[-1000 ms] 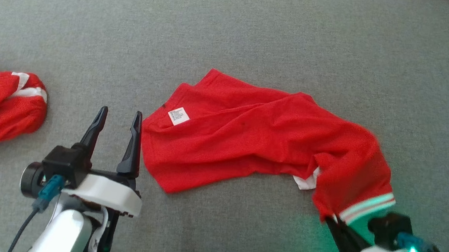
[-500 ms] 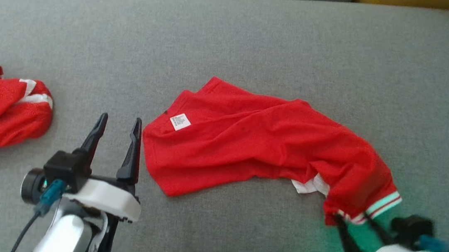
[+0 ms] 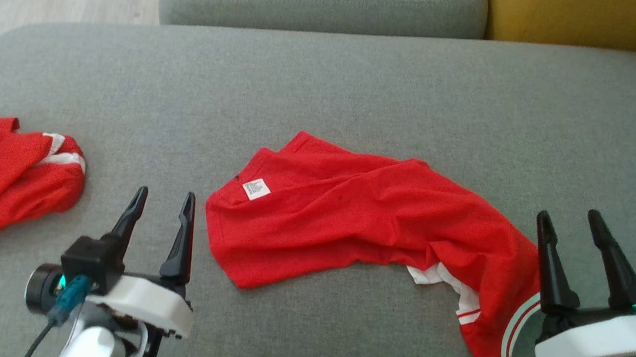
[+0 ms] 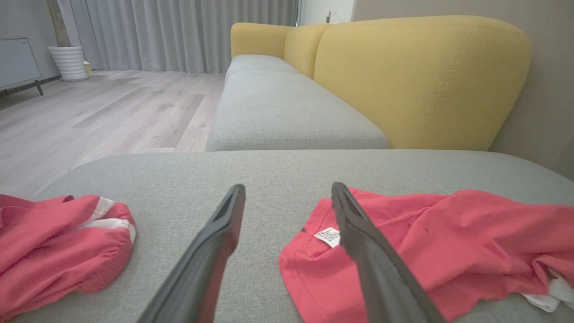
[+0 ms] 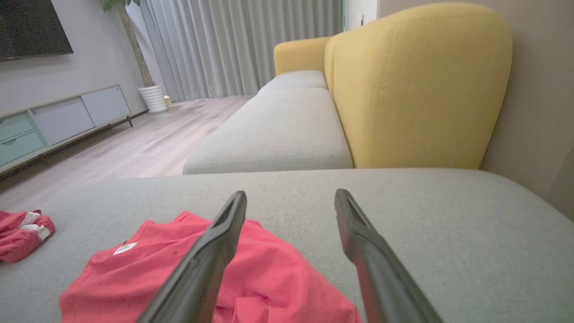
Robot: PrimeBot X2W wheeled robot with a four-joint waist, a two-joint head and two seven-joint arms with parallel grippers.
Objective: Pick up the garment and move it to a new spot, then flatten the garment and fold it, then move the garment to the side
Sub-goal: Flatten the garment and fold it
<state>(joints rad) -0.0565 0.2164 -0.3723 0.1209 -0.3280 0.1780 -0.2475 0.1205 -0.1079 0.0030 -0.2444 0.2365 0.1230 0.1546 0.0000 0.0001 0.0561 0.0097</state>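
Looking at the red garment (image 3: 361,218) sprawled rumpled mid sofa seat (image 3: 328,85), white label up near its left end. Got the left tool (image 3: 166,193) released, parked just beside that left edge, holding nothing. Same for the right tool (image 3: 568,215), spread wide by the striped right end, empty. Far left, a second red heap (image 3: 5,175).

Bare grey cushion (image 3: 328,85) is seen beyond the crumpled red shirt (image 3: 361,212), and between it and a second red garment (image 3: 0,169) at the left edge. The far right is bounded by a yellow backrest (image 3: 583,20).
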